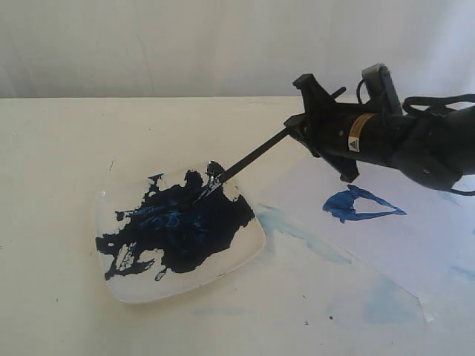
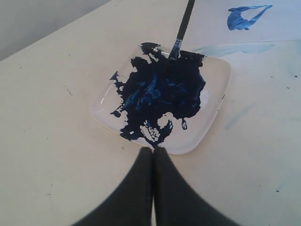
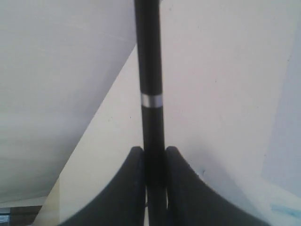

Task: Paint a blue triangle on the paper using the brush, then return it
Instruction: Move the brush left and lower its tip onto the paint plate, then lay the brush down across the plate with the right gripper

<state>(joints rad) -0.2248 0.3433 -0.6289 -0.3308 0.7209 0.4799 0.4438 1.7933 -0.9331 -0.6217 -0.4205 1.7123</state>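
My right gripper (image 1: pixel 297 127) is shut on the black brush (image 1: pixel 252 157), which slants down to the left. The bristle tip rests in the dark-blue paint at the far edge of the square white plate (image 1: pixel 249 248). In the right wrist view the fingers (image 3: pixel 134 165) clamp the brush (image 3: pixel 150 70) just behind its silver band. The blue triangle (image 1: pixel 360 204), with one corner filled, lies on the paper (image 1: pixel 415 252) under the right arm. In the left wrist view, the left gripper (image 2: pixel 153 150) is shut and empty, hovering high above the table, and the brush (image 2: pixel 184 23) reaches in from the opposite side.
Pale light-blue smears (image 1: pixel 297 230) mark the table between the plate and the paper, with more smears (image 1: pixel 382 304) near the paper's front corner. A white backdrop closes off the far side of the cream table (image 1: pixel 59 163).
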